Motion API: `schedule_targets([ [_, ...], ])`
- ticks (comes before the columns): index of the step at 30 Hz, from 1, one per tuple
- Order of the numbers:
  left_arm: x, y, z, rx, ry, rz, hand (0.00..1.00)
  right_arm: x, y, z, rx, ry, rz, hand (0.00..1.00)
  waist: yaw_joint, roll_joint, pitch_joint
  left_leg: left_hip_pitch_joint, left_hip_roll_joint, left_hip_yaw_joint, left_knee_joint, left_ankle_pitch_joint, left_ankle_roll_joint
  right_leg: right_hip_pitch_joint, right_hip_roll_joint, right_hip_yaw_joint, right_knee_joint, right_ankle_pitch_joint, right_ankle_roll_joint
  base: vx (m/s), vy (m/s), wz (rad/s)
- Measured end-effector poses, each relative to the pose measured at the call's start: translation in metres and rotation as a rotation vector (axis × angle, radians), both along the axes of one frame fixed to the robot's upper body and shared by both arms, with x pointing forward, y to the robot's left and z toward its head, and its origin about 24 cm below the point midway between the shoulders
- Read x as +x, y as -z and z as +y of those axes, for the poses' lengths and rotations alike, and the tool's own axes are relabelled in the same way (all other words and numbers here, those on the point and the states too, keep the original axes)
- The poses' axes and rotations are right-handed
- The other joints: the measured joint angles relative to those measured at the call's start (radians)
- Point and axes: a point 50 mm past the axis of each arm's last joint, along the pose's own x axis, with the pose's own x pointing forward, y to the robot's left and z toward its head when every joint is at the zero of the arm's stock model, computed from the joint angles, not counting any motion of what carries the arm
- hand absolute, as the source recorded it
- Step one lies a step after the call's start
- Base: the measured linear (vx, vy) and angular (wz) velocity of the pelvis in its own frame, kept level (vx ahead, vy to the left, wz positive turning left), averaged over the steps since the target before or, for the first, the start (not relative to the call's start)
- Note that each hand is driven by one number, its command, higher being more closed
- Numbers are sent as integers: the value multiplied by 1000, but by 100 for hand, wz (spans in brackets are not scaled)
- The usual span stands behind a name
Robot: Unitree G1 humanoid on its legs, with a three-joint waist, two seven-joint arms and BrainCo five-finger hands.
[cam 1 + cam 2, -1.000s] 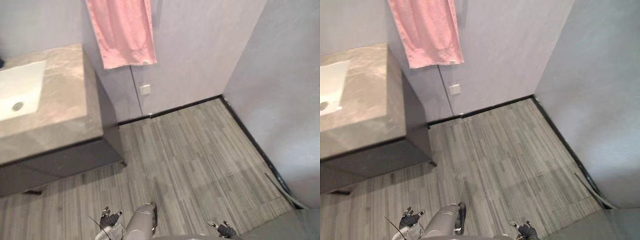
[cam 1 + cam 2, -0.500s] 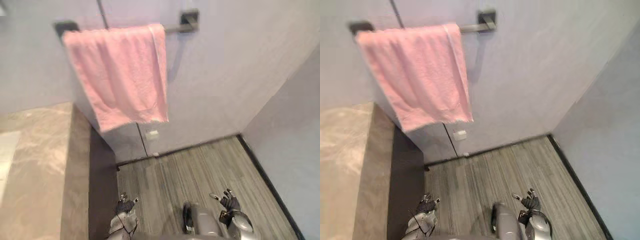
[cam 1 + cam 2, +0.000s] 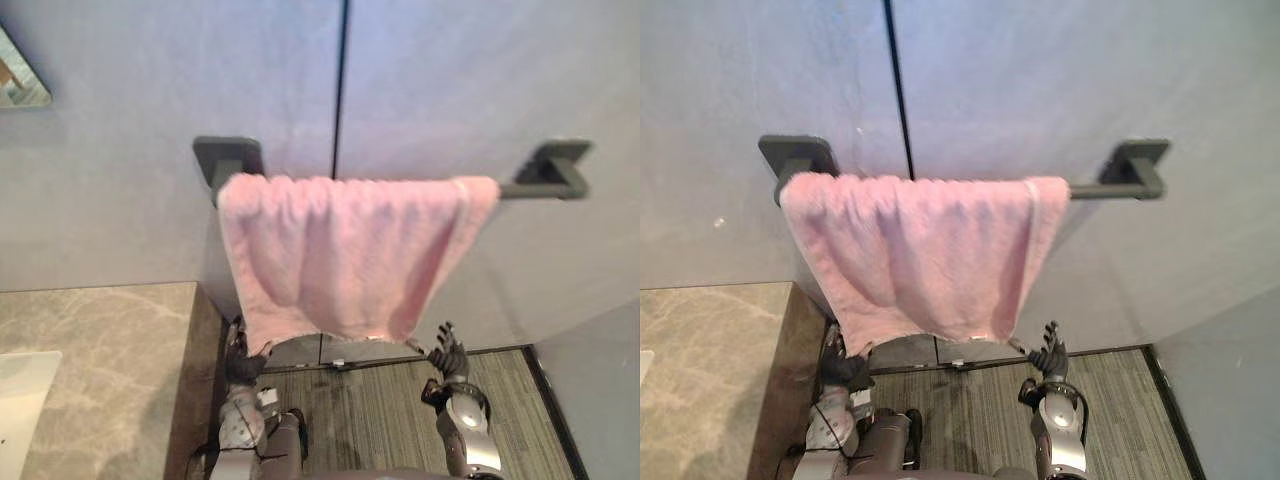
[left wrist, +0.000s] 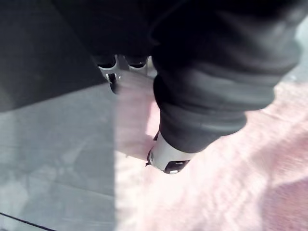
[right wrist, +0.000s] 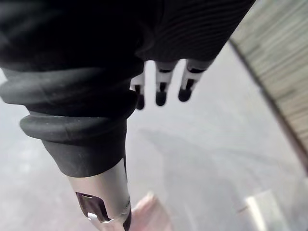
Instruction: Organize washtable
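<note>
**Left hand** (image 3: 240,362): raised to the lower left corner of the pink towel (image 3: 345,250). In its wrist view the thumb (image 4: 166,158) lies against the cloth and the fingers sit up by the towel's edge. You cannot tell from this whether it is clamped on the cloth or only touching it.

**Right hand** (image 3: 447,357): up near the towel's lower right corner and just apart from it. Its fingers (image 5: 161,91) are straight and spread, holding nothing.

**Pink towel**: draped over the dark towel bar (image 3: 545,172) on the wall, bunched toward the left bracket, with its lower edge hanging uneven.

**Tabletop** (image 3: 110,370): marbled, to the robot's left below the towel, with an edge of the white sink (image 3: 22,400) at the far corner.

**Change**: a second ago your head camera looked down at the floor and the tabletop, with both hands low at the picture's foot. The camera has since tilted up to the bar, and both hands have climbed to the towel's hem. The towel itself hangs where it hung.

**Meaning for the task**: in my judgement the towel is the item you are reaching for, and you are set to straighten or lift it. No grasp is confirmed yet.

**Brands, labels, writing**: none legible on the towel, bar or wall.
</note>
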Motion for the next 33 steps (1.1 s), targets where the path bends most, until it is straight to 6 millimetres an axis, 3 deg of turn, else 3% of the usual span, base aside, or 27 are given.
schedule_targets([
  [3,-17,9,-1,56,25,59,0,-7,5,2,21,3,19,0,11,-4,-3,81,-5,9,-47,-2,0,1,37,18,-69,5,-25,121,-9,-8],
  [7,-15,5,-17,72,108,31,0,-6,4,5,21,-12,16,0,11,4,-14,79,-6,12,-85,-18,-18,-23,47,34,-115,-22,-30,4,-103,-9],
  [11,-15,2,-24,74,137,13,0,-14,9,9,15,-40,31,0,2,8,-21,104,10,3,-157,19,-56,-24,71,35,-138,-23,-36,-54,-113,-5],
  [15,-13,-7,-23,88,134,-38,0,-15,9,6,-9,-60,36,0,-18,9,-25,110,10,-11,-206,57,-67,-23,82,23,-156,-12,-51,28,-86,11],
  [20,-15,-18,-19,107,120,-82,0,-14,8,10,-13,-79,31,0,-17,3,-29,157,17,-46,-269,94,-85,17,103,2,-174,11,-58,37,-70,17],
  [24,-16,-31,-12,119,60,-140,0,-6,-10,22,-15,-136,-64,0,-14,-1,-32,174,18,-54,-313,120,-91,18,108,-1,-175,13,-58,-8,-45,8],
  [33,-11,-64,-8,116,-1,-295,0,-8,-45,33,-3,-179,-230,0,-15,0,-30,198,8,-68,-398,155,-79,32,96,-23,-198,27,-54,-51,9,6],
])
